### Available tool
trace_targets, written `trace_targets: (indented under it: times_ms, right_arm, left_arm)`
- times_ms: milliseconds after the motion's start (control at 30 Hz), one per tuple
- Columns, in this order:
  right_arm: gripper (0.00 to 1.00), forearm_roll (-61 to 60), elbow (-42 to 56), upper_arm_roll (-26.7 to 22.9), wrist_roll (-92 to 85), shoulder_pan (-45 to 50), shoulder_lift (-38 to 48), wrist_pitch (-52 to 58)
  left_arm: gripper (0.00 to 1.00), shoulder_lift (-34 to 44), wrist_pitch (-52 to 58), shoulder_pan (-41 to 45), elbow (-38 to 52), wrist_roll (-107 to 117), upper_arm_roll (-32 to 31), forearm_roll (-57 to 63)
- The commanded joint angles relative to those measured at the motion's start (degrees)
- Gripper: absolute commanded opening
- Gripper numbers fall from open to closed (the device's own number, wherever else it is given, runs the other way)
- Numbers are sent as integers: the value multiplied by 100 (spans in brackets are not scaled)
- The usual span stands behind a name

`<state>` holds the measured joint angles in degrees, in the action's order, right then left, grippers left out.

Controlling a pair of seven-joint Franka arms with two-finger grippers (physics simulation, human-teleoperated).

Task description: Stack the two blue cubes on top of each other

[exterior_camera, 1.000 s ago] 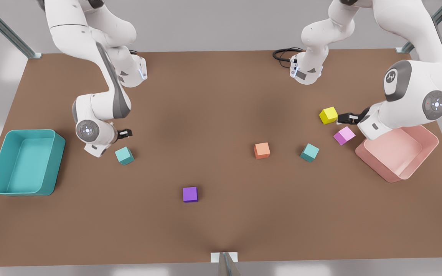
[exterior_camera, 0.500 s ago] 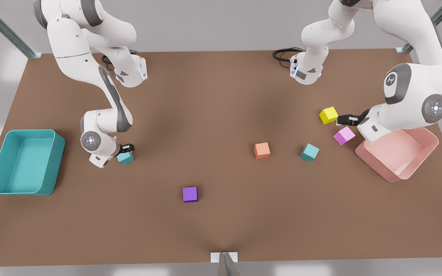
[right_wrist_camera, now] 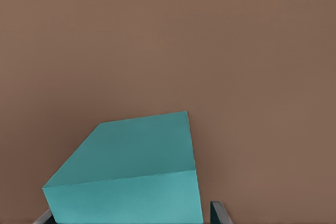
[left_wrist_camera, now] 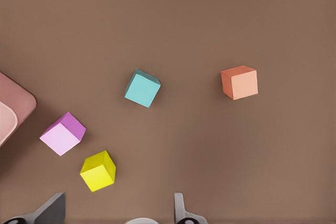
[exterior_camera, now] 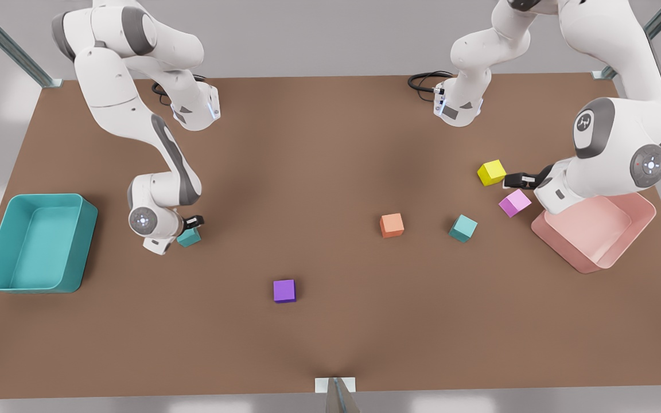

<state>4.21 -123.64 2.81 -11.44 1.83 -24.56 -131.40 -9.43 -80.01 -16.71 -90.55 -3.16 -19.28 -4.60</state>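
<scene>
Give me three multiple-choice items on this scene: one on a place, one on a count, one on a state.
1. Which cube lies nearest the pink bin?
A. orange
B. pink
C. purple

2. How many small cubes are on the table?
A. four
B. eight
C. six

3. What is the right gripper doing?
A. it is open, with a blue cube between its fingers
B. it is shut on the purple cube
C. it is inside the teal bin

Answers:
1 B: the pink cube sits just off the bin's corner.
2 C: there are two blue cubes and one each of orange, purple, yellow and pink.
3 A: the right wrist view shows a finger on either side of the cube, which rests on the table.

The left gripper waits, open, by the yellow cube.
</scene>
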Motion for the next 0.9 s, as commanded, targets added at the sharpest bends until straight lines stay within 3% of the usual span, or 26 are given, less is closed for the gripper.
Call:
trace_targets:
  times_ms: [0, 133, 200, 267, 367, 500, 600, 733, 867]
  right_arm:
    - [100, -8, 15, 0, -570, 1, -23, -18]
    - [100, 1, 94, 0, -570, -7, -146, -26]
    - [87, 1, 94, 0, -570, 1, -172, -26]
    - [60, 1, 138, 0, -570, -7, -172, 18]
    - [47, 1, 191, 9, -570, -25, -128, 62]
    - [46, -8, 498, 105, -562, -16, -76, 439]
    - [47, -746, 982, 800, 88, 98, -23, 633]
    - [47, -1941, 2211, 914, 2346, 1450, -699, 563]
    - [47, -1959, 3257, 923, 3964, 2172, -1165, 483]
  left_arm:
    - [100, 3, 2, 1, 2, -1, -6, 3]
    - [100, -6, 2, 1, 2, -1, -6, 3]
    - [100, -6, 2, -8, 2, -1, -6, 3]
    - [100, 3, 46, -8, 2, -1, -6, 3]
    - [100, -6, 46, -8, 2, -1, -6, 3]
    - [100, -33, 46, -8, 2, -1, -6, 3]
    - [100, -33, 29, 1, 2, 8, -6, 3]
    - [100, -41, 29, 1, 2, -1, -6, 11]
    - [100, -33, 38, 1, 2, 8, -6, 11]
